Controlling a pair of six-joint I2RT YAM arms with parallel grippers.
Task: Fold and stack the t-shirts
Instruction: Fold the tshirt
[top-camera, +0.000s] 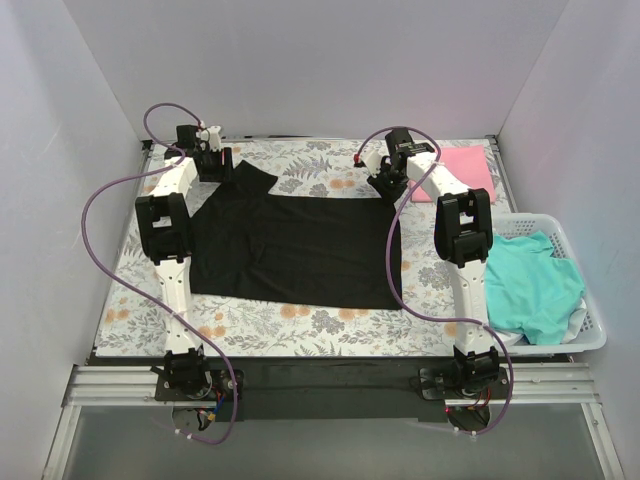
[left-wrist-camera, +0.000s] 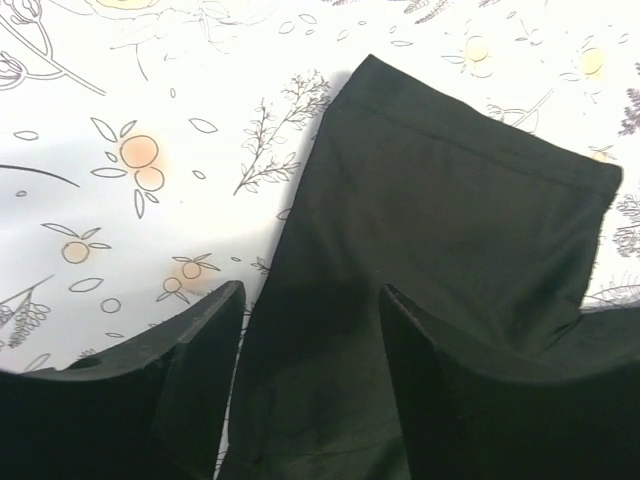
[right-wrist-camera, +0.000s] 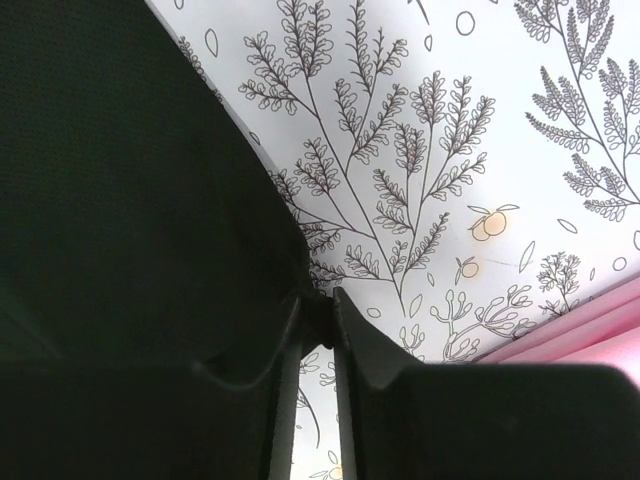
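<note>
The black t-shirt (top-camera: 300, 245) lies spread flat across the middle of the floral table cloth (top-camera: 300, 325), its hem toward the right and its collar end toward the left. The left gripper (top-camera: 213, 158) sits over the shirt's far-left sleeve; in the left wrist view that sleeve (left-wrist-camera: 450, 250) runs up between the two dark fingers (left-wrist-camera: 200, 340), which stand wide apart with fabric under and between them, not pinched.

The right gripper (top-camera: 388, 183) is at the shirt's far-right corner. In the right wrist view its fingers (right-wrist-camera: 360, 340) are drawn almost together, with only a thin slit between them, and a small fold of the black fabric (right-wrist-camera: 120, 200) is nipped at their tips (the edge of the shirt sweeps away to the left from that point).

The pink t-shirt (top-camera: 462, 172) lies flat on the far-right corner of the cloth, just beside the right gripper; a strip of it (right-wrist-camera: 590, 330) shows at the right edge of the right wrist view. The teal t-shirt (top-camera: 528, 285) is heaped in the white lattice basket (top-camera: 590, 330) at the table's right side, with some white fabric under it
</note>
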